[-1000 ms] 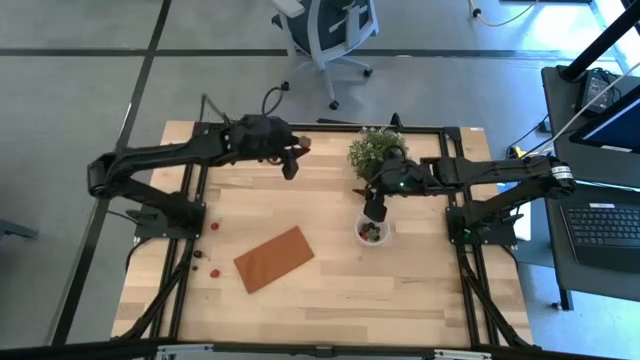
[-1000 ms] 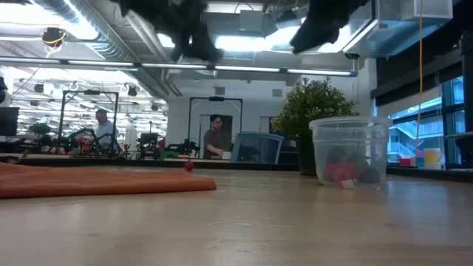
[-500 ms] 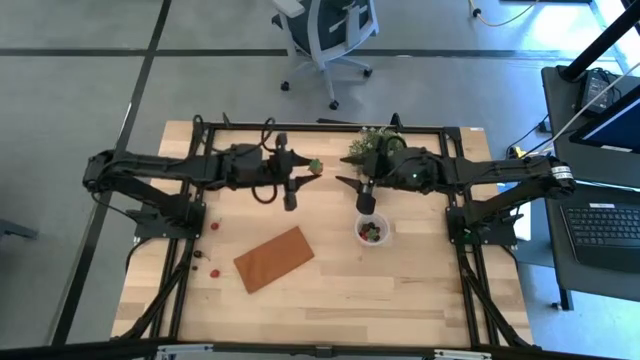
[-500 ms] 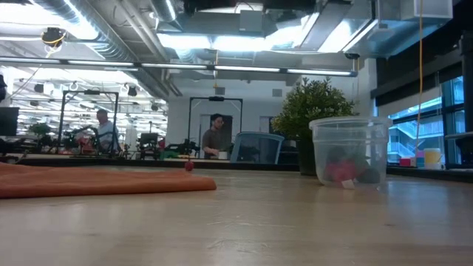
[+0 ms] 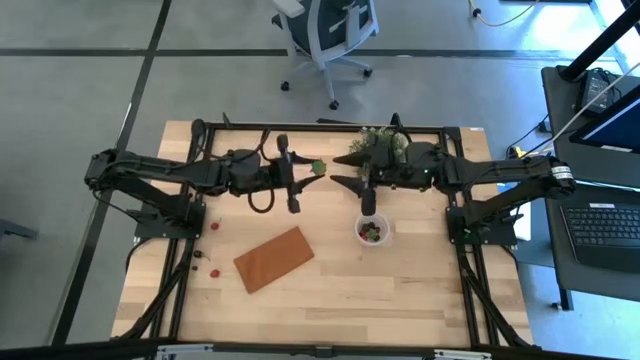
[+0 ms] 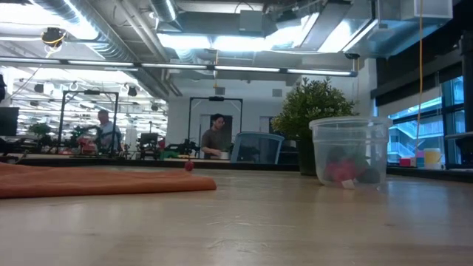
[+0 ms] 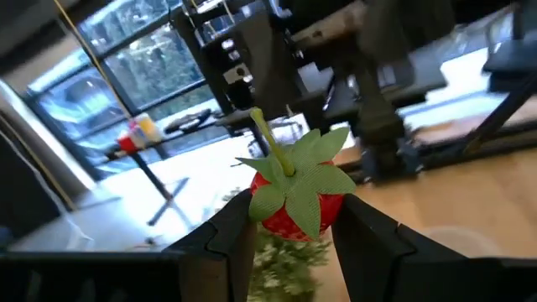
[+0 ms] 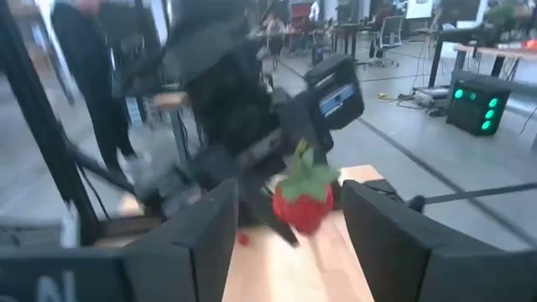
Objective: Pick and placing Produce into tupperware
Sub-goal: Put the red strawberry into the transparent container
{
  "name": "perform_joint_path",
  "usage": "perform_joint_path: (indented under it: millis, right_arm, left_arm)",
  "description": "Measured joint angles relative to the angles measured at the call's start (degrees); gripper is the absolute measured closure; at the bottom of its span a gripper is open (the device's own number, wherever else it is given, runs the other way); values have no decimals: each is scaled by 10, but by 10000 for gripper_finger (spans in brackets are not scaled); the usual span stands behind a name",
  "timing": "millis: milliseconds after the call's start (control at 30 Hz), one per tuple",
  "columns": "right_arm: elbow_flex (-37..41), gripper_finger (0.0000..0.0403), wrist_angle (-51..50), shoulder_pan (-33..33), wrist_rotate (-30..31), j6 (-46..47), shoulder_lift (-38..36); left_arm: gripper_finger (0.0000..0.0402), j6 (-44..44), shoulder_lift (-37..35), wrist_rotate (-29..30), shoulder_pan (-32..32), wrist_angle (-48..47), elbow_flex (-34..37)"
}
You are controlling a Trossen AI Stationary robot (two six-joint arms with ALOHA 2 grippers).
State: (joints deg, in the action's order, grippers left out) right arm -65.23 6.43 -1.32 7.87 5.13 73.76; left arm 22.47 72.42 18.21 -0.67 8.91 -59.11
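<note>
Left pincer (image 7: pixel 289 226) clamps a strawberry (image 7: pixel 298 197) above the bench (image 5: pixel 400 290), left of the tupperware (image 5: pixel 373 231); right pincer (image 8: pixel 289 222) gapes empty above the tupperware.

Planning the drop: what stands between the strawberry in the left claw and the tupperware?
Nothing on the table does. The left claw holds the strawberry aloft, but the right claw hangs between it and the tupperware.

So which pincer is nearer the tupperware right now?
The right pincer. It is raised just beside the tupperware, toward the table's far edge. The left pincer, shut on a strawberry, sits farther off toward the table's middle.
</note>
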Motion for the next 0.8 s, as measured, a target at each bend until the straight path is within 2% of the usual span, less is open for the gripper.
perform_joint_path:
  millis: [200, 333, 433, 800]
  right_arm:
    - [0, 188, 38, 12, 0, 127, 0]
    - [-1, 188, 38, 19, 0, 169, 5]
    - [0, 188, 42, 19, 0, 171, 17]
    - [0, 188, 64, 19, 0, 172, 36]
  left_arm:
    - [269, 91, 7, 26, -8, 35, 0]
    - [269, 125, 9, 27, -9, 60, 0]
    - [269, 151, 10, 27, -9, 65, 0]
    - [269, 157, 15, 33, -8, 70, 0]
